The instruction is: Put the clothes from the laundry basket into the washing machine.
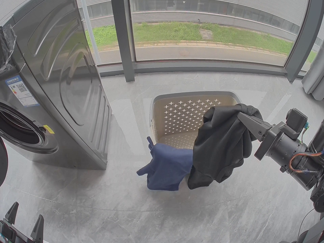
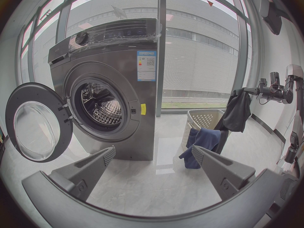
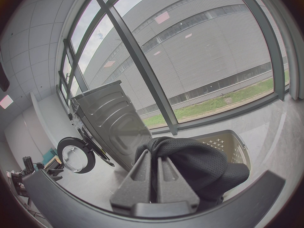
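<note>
My right gripper (image 1: 240, 114) is shut on a black garment (image 1: 221, 142), which hangs above the near right side of the beige laundry basket (image 1: 175, 118). The same black garment (image 3: 193, 162) drapes over the shut right gripper (image 3: 153, 154) in the right wrist view. A blue garment (image 1: 167, 166) hangs over the basket's near rim toward the floor. The grey washing machine (image 1: 57, 81) stands at the left with its round door (image 2: 36, 122) swung open and the drum (image 2: 101, 103) showing. My left gripper (image 1: 25, 216) is open and low at the near left, with nothing between its fingers.
Large windows (image 1: 209, 24) run along the far side, with a pillar (image 1: 121, 31) between washer and basket. A grey curtain (image 1: 315, 78) hangs at the far right. Bare grey tiled floor (image 1: 111, 199) lies between the basket and the washer.
</note>
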Motion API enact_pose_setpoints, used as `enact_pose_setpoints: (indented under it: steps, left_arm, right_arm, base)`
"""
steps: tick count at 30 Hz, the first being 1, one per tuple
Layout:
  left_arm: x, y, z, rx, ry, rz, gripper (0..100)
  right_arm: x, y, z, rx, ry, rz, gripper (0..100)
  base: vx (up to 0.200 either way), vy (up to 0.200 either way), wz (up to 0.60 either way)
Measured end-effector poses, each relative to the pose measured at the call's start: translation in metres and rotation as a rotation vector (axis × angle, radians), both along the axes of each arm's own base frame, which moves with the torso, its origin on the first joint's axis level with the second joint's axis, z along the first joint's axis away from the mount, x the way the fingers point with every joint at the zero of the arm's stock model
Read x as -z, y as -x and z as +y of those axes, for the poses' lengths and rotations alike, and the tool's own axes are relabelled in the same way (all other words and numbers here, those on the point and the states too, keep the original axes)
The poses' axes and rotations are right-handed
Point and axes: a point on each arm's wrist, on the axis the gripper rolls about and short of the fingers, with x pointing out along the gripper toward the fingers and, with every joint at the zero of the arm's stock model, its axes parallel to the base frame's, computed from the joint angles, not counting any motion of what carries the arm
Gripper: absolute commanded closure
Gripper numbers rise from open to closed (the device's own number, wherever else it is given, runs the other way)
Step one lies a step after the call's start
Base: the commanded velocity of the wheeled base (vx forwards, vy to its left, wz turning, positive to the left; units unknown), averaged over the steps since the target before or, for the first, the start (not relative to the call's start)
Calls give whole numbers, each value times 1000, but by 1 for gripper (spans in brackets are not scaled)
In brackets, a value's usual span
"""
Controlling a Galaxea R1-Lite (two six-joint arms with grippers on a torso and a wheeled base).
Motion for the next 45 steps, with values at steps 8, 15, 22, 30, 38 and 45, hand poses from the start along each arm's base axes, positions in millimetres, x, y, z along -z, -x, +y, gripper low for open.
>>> enact_pose_setpoints:
  steps: [8, 15, 22, 30, 38, 45]
  left_arm:
    - [0, 0, 0, 0, -1, 0, 0]
    - [0, 0, 0, 0, 0, 0, 0]
    - [0, 0, 0, 1, 0, 1, 0]
    - [0, 0, 0, 0, 0, 2, 0]
    - [0, 0, 0, 0, -1, 0, 0]
    - [0, 0, 0, 0, 0, 1, 0]
  right_arm:
    - [-1, 0, 0, 3, -7, -8, 100]
    - [-4, 0, -1, 7, -14, -19, 100]
    - [-5, 0, -1, 6, -16, -22, 100]
    - [-5, -1, -1, 7, -17, -24, 100]
    - [-6, -5, -3, 38, -12, -22, 100]
    - [-5, -9, -6, 131, 5, -19, 100]
  base:
    - [0, 200, 0]
    - [0, 200, 0]
    - [0, 114, 0]
    - [-50, 0, 0]
    - [-200, 0, 0]
    - [-200, 0, 0]
